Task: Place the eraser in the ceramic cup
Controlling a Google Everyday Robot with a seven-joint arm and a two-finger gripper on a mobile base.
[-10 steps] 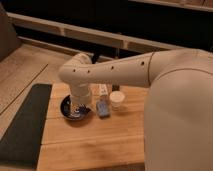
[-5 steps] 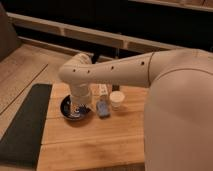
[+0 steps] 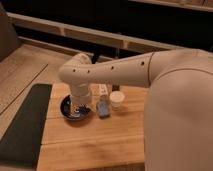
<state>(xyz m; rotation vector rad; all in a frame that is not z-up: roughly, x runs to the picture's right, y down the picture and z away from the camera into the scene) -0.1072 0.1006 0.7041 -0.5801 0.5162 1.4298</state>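
Nothing is visibly moving across the 3 pictures: the gripper [image 3: 80, 104] is still hanging directly over the dark bowl [image 3: 65, 109], holding its place.

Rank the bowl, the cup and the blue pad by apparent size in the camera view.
1. bowl, clearly the largest, though the gripper hangs over it and hides part of it.
2. cup and blue pad: these look about alike, so I won't rank them.

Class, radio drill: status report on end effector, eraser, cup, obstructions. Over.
End effector low over dark bowl, not at ceramic cup. Eraser not in sight. Blue-grey pad lies between bowl and cup.
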